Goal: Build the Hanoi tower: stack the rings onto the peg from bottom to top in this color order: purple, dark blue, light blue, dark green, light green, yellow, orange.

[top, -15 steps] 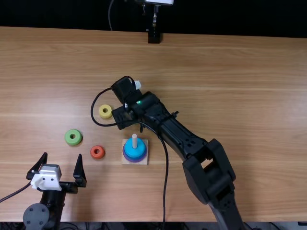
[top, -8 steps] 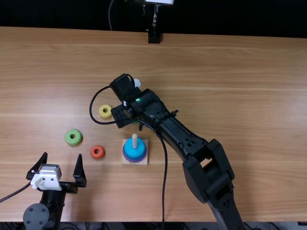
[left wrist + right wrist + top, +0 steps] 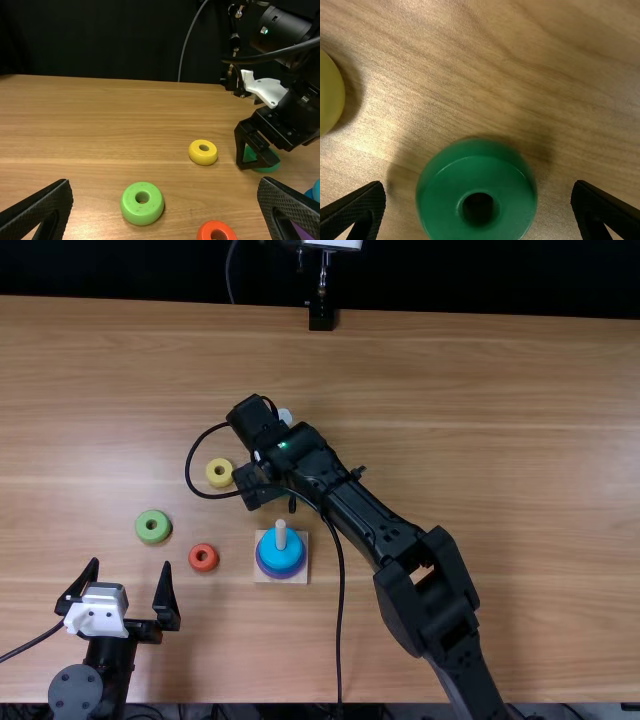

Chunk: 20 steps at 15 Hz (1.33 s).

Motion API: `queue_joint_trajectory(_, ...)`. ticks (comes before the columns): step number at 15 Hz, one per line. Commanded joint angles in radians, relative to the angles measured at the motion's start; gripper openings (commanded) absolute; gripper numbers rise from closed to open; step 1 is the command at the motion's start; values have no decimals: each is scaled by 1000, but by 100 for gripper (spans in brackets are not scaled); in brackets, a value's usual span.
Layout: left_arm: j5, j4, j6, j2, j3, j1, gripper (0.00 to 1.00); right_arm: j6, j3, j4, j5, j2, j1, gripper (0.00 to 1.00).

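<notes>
From above, the right gripper (image 3: 260, 485) hides the dark green ring (image 3: 445, 185), whose six-o'clock rim runs off the right wrist view; the yellow ring (image 3: 329, 92) is cropped just past nine. The left wrist view crops the orange ring (image 3: 206, 230) at five and the light blue ring (image 3: 317, 192) at four.

Light brown wooden table (image 3: 530, 420) with streaky grain, soft sheen on its surface, black backdrop (image 3: 110, 45) behind, thin grey cable (image 3: 185, 46) against it

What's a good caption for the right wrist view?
Dark green ring framed by the open right claw, yellow ring nearby.
</notes>
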Motion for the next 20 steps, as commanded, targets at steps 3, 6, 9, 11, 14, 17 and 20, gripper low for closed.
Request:
queue_joint_trajectory(3, 0, -2, 7, -11, -37, 12, 100, 0, 32, -8, 2, 25, 7, 100)
queue_joint_trajectory(6, 0, -4, 7, -11, -37, 12, 100, 0, 19, -8, 2, 40, 9, 73)
queue_joint_trajectory(9, 0, -4, 7, -11, -37, 12, 100, 2, -4, -4, -42, 39, 7, 2)
queue_joint_trajectory(11, 0, -4, 7, -11, -37, 12, 100, 8, -4, -4, -98, 39, 7, 0)
queue_joint_trajectory(14, 0, -4, 7, -11, -37, 12, 100, 15, 1, -4, -109, 39, 6, 0)
queue_joint_trajectory(17, 0, -4, 7, -11, -37, 12, 100, 15, 10, -6, -111, 33, 3, 0)
queue_joint_trajectory(20, 0, -2, 7, -11, -37, 12, 100, 8, 9, -13, -109, 28, -2, 0)
